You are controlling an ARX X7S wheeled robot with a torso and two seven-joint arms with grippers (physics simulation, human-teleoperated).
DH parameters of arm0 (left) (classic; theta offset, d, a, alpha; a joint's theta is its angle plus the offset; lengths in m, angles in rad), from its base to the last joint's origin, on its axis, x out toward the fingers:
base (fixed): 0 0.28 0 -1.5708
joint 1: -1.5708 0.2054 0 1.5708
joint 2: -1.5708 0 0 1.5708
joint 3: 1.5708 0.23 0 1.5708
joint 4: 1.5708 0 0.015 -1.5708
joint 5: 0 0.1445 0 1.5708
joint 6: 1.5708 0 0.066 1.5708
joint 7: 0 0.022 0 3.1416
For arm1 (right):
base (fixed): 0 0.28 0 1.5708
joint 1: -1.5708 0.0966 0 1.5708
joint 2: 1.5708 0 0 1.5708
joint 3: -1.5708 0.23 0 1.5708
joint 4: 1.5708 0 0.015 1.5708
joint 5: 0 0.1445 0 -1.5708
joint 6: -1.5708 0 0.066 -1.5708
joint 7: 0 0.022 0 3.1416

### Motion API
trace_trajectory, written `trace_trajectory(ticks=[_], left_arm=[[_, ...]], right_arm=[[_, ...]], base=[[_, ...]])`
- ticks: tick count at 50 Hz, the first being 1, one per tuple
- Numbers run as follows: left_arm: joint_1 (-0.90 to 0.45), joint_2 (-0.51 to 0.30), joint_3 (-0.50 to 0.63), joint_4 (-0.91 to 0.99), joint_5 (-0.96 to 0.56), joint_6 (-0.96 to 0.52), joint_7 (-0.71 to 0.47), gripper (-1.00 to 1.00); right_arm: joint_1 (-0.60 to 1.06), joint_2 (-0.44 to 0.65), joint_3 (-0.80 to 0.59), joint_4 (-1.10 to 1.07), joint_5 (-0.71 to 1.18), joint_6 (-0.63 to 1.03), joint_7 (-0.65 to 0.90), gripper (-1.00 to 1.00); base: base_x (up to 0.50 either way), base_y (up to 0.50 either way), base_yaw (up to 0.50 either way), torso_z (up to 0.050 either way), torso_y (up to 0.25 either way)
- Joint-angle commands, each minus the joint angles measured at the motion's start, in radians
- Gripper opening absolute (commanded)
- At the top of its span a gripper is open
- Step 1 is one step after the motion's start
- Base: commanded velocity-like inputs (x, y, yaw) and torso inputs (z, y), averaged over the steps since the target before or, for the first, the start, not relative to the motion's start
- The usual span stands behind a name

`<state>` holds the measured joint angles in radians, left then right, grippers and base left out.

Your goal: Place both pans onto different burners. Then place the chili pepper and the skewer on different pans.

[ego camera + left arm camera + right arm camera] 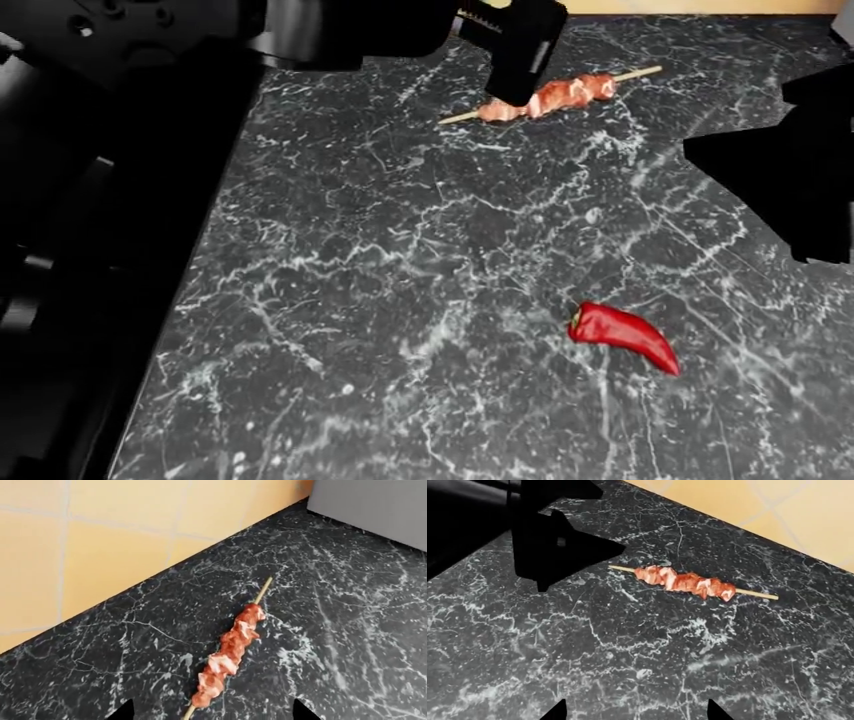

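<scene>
1. My left end effector (514, 70) hangs over the skewer (551, 97), its fingers spread and empty; in the left wrist view the two dark fingertips frame the near end of the stick on the skewer (229, 655).
2. The skewer lies flat on the black marble counter (400, 300), close to the yellow tiled wall (100, 545). The chili pepper (623, 335) lies on the same counter, well apart from it and nearer to me.
3. My right end effector (630, 715) is also spread and holds nothing; its camera looks across at the skewer (686, 582).
4. No pan or burner shows in any view, so I cannot tell whether the pans are placed.
5. Risk: the stick is thin and lies flat, so my fingers could strike the counter or close above it and miss.
6. Risk: I seem lined up over one end; pinching there, off the meat, could let the skewer tilt, swing or slip out.
7. Risk: a glancing touch could roll it toward the wall.
</scene>
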<state>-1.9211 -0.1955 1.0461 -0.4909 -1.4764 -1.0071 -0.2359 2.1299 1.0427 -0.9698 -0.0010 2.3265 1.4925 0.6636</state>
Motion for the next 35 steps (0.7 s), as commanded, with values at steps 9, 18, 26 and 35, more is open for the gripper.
trace_trajectory(ticks=[9,18,26,35], left_arm=[[-0.026,0.047,0.057,-0.049,0.115,-0.017,0.106,1.0],[-0.033,0.052,0.059,-0.06,0.119,-0.012,0.111,1.0],[-0.032,0.053,0.06,-0.058,0.118,-0.011,0.11,1.0],[-0.033,0.05,0.053,-0.044,0.108,-0.014,0.101,1.0]], right_arm=[[0.056,0.009,-0.031,-0.004,0.048,0.03,-0.017,1.0],[0.225,0.001,-0.017,0.089,0.102,0.077,0.022,1.0],[0.226,0.004,-0.002,0.089,0.138,0.078,0.068,1.0],[0.226,0.003,-0.001,0.09,0.156,0.078,0.088,1.0]], base=[[0.0,0.0,0.0,0.0,-0.188],[0.0,0.0,0.0,0.0,-0.188],[0.0,0.0,0.0,0.0,-0.188],[0.0,0.0,0.0,0.0,-0.188]])
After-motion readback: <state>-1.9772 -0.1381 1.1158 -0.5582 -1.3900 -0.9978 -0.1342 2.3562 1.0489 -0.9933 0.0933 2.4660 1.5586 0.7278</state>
